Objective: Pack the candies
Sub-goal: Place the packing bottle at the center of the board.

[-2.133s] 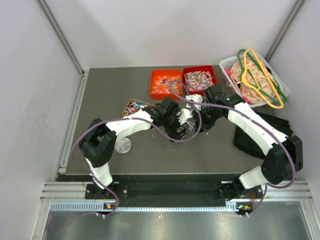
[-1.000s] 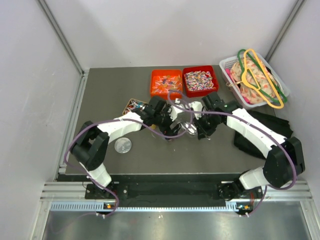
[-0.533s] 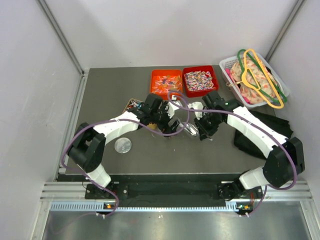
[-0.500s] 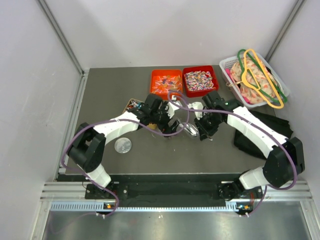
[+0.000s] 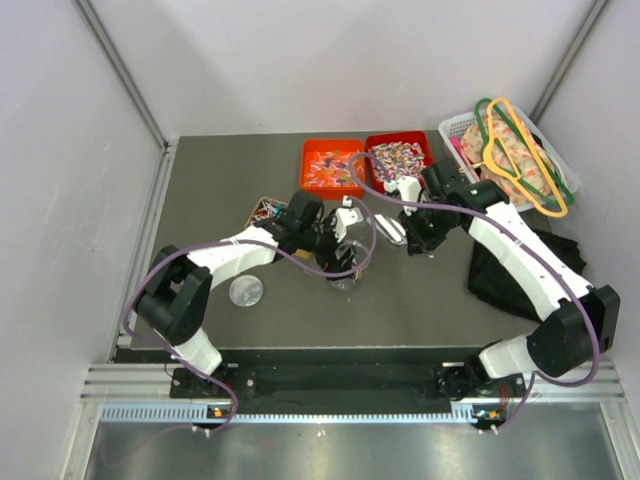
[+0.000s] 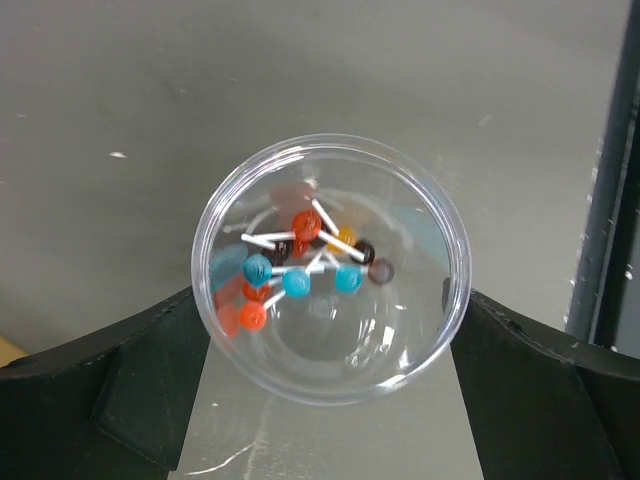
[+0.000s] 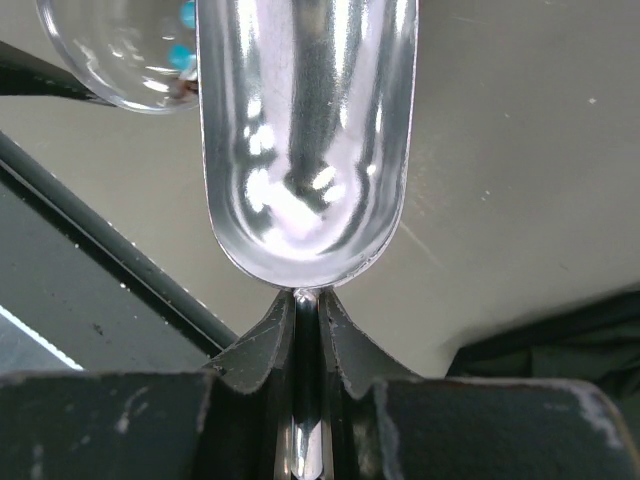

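My left gripper is open around a clear plastic cup, its fingers on both sides. The cup holds several small ball sweets on white sticks in red, blue and dark colours. From above the cup is at mid-table under my left gripper. My right gripper is shut on the handle of an empty metal scoop; from above the scoop hangs behind and right of the cup. The candies, in mixed shiny wrappers, fill a red bin at the back.
An orange bin of other sweets sits left of the red bin. A small box of bits and a round clear lid lie at left. A white basket with hangers and black cloth are at right.
My right gripper has carried the scoop away from the cup, back and to the right, toward the red bin. My left gripper has turned a little but hardly shifted.
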Available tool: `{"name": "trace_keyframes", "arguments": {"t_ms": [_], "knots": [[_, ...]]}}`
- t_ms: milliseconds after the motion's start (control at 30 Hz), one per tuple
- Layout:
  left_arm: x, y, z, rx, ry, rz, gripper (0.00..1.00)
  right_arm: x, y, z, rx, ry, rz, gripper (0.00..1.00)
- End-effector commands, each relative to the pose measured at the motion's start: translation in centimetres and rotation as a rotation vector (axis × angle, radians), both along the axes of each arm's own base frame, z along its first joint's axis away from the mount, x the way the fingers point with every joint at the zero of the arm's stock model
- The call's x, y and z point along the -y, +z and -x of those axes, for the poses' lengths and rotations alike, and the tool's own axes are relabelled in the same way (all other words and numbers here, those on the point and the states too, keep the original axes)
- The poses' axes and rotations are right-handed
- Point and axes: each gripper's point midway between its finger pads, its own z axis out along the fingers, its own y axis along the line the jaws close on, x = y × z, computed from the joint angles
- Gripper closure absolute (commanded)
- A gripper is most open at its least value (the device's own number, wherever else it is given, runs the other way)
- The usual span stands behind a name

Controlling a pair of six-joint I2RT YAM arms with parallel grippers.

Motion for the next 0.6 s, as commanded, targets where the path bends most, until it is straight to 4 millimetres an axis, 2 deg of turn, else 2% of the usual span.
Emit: {"name": "trace_keyframes", "arguments": {"t_ms": [0,67,133,200,333,433,567], "knots": [[0.7,1.3,1.0,0.052,-0.094,0.085,0.01,0.2,2.5,-0.4,0.078,-0.009,-0.043,1.0],[0.3,0.1,1.0,0.067,-0.091,0.058,0.01,0.0,2.2,-0.2,0.067,0.0,-0.051,1.0],[0.2,-0.2,0.9,0.076,-0.073,0.082,0.01,0.1,1.7,0.0,0.055,-0.001,-0.044,1.0],[0.1,1.0,1.1,0.106,-0.093,0.165,0.01,0.3,1.6,0.1,0.058,-0.001,-0.042,1.0],[0.6,0.1,1.5,0.049,-0.103,0.18,0.01,0.3,1.3,0.5,0.047,0.008,-0.043,1.0],[0.4,-0.9,2.5,0.023,-0.146,0.178,0.01,0.3,1.1,0.9,0.039,0.014,-0.049,1.0],[-0.2,-1.4,2.3,0.08,-0.132,0.155,0.01,-0.8,1.3,2.3,-0.02,0.075,-0.099,1.0]]}}
